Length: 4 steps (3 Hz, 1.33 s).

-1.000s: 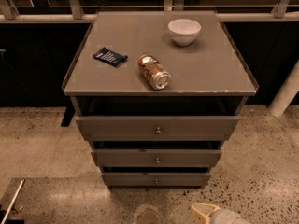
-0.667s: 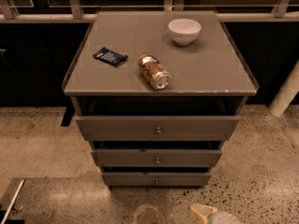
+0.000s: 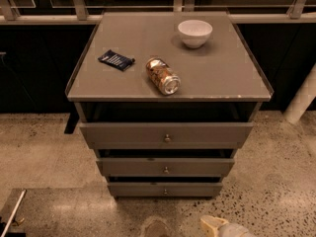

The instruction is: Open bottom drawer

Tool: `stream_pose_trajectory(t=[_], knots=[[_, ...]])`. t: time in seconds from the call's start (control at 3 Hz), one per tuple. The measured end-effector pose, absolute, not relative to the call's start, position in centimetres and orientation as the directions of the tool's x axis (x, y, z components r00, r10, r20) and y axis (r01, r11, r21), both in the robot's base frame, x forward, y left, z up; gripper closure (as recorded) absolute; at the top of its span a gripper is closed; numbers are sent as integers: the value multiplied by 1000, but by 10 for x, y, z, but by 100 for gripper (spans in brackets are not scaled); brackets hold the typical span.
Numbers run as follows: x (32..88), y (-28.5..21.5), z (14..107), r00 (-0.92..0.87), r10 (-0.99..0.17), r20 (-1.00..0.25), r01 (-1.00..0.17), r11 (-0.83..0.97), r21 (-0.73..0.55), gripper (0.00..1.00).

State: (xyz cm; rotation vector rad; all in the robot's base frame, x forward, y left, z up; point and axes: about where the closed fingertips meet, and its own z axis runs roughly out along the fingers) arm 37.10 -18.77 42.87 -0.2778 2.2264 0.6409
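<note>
A grey cabinet with three drawers stands in the middle of the camera view. The bottom drawer [image 3: 165,189] is the lowest and narrowest-looking one, with a tiny round metal knob [image 3: 165,191] at its centre; it looks closed or nearly closed. Above it are the middle drawer [image 3: 166,167] and the top drawer [image 3: 166,133]. My gripper [image 3: 222,227] shows only as a pale tip at the bottom edge, below and to the right of the bottom drawer, not touching it.
On the cabinet top [image 3: 237,73] lie a white bowl [image 3: 195,32], a tipped can [image 3: 162,76] and a dark blue packet [image 3: 116,60]. Speckled floor [image 3: 39,147] surrounds the cabinet. A white post [image 3: 302,100] stands at right; a railing runs behind.
My gripper tip has shifted slightly at the bottom edge of the view. The drawers and the things on top have not moved.
</note>
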Motion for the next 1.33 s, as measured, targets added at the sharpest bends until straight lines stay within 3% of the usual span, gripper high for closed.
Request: stream_pose_trajectory(t=[0.67, 1.33], knots=[[426, -174, 354, -654, 52, -755, -370, 848, 379, 100], [440, -174, 339, -654, 66, -753, -361, 848, 388, 100]])
